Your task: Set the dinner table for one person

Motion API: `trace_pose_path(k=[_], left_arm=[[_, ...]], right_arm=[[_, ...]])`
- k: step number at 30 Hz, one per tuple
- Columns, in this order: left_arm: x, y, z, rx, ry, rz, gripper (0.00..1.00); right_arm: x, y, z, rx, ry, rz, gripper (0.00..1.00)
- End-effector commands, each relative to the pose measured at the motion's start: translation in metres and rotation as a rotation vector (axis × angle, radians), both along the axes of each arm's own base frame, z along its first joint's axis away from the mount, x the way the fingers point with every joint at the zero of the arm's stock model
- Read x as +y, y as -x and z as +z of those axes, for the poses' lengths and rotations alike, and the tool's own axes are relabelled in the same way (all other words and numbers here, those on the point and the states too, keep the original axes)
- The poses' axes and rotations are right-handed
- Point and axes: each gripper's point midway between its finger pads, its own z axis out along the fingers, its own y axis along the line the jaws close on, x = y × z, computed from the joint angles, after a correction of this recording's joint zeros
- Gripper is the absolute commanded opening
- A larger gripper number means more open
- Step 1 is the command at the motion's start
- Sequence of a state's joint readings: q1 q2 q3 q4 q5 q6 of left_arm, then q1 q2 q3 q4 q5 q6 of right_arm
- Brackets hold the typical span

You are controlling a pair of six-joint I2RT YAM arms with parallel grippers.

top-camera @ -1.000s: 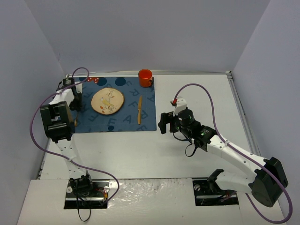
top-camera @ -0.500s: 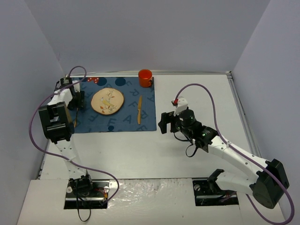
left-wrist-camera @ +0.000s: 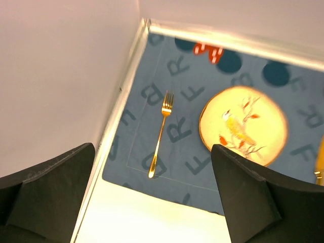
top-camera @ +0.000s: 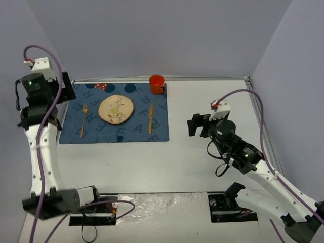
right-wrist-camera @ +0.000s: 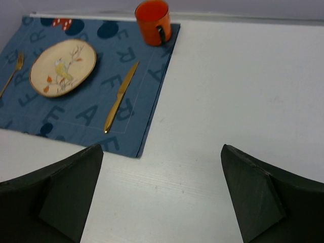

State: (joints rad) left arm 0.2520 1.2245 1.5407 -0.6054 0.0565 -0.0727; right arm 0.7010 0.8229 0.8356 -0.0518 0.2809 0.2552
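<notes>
Fork (top-camera: 83, 120) just released near the surface's (top-camera: 192, 157) left edge; left end effector (left-wrist-camera: 152, 195) and right end effector (right-wrist-camera: 162, 197) both wide, empty; setting probably complete.

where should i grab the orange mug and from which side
Probably the rim, from straight above: the orange mug stands upright at the far right corner of the placemat, mouth open, so one jaw can go inside and one outside. Its handle seems to face the right side, so pinch the wall away from it.
</notes>
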Motion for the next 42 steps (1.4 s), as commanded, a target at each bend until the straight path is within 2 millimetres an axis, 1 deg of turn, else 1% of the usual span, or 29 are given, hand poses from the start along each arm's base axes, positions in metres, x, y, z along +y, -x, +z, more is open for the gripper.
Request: trace_pose_path(k=[1, 2, 3, 4, 5, 6, 7, 9, 10, 14, 16, 19, 25, 28, 34, 42], left_arm=[[-0.018, 0.061, 0.007, -0.062, 0.049, 0.044, 0.97], [-0.025, 0.078, 0.015, -0.109, 0.049, 0.035, 0.97], [-0.031, 0.089, 0.016, -0.131, 0.051, 0.027, 0.97], [-0.035, 0.094, 0.012, -0.123, 0.052, 0.021, 0.97], [-0.040, 0.108, 0.013, -0.135, 0.051, 0.015, 0.97], [-0.046, 0.119, 0.011, -0.133, 0.050, 0.005, 0.97], [-0.051, 0.125, 0.005, -0.105, 0.050, -0.014, 0.97], [-0.056, 0.144, 0.001, -0.107, 0.056, -0.015, 0.97], [-0.062, 0.154, -0.002, -0.119, 0.057, -0.041, 0.97], [-0.062, 0.183, -0.022, -0.119, 0.063, -0.019, 0.97], [-0.061, 0.193, -0.033, -0.113, 0.070, -0.010, 0.97], [-0.061, 0.200, -0.043, -0.112, 0.085, 0.002, 0.97], [-0.060, 0.203, -0.040, -0.145, 0.085, 0.014, 0.97], [-0.060, 0.201, -0.040, -0.149, 0.088, 0.011, 0.97], [-0.060, 0.199, -0.044, -0.150, 0.103, 0.024, 0.97], [-0.060, 0.198, -0.044, -0.145, 0.103, 0.021, 0.97]], right_arm=[[-0.044, 0.006, 0.057, -0.134, -0.035, -0.162, 1.00], [-0.051, 0.012, 0.065, -0.155, -0.047, -0.174, 1.00], [-0.057, 0.016, 0.070, -0.172, -0.056, -0.186, 1.00], [-0.063, 0.020, 0.073, -0.182, -0.060, -0.200, 1.00], [-0.071, 0.024, 0.076, -0.195, -0.066, -0.220, 1.00], [-0.080, 0.029, 0.077, -0.206, -0.070, -0.244, 1.00], [-0.089, 0.032, 0.076, -0.214, -0.070, -0.276, 1.00], [-0.099, 0.038, 0.070, -0.215, -0.059, -0.304, 1.00], [-0.107, 0.042, 0.072, -0.228, -0.069, -0.329, 1.00], [-0.118, 0.052, 0.069, -0.235, -0.075, -0.346, 1.00], [-0.123, 0.056, 0.069, -0.239, -0.077, -0.357, 1.00], [-0.131, 0.059, 0.067, -0.245, -0.076, -0.382, 1.00], [-0.133, 0.061, 0.060, -0.242, -0.088, -0.390, 1.00], [-0.134, 0.060, 0.057, -0.238, -0.087, -0.400, 1.00], [-0.138, 0.062, 0.059, -0.247, -0.095, -0.417, 1.00], [-0.138, 0.062, 0.060, -0.253, -0.093, -0.413, 1.00]])
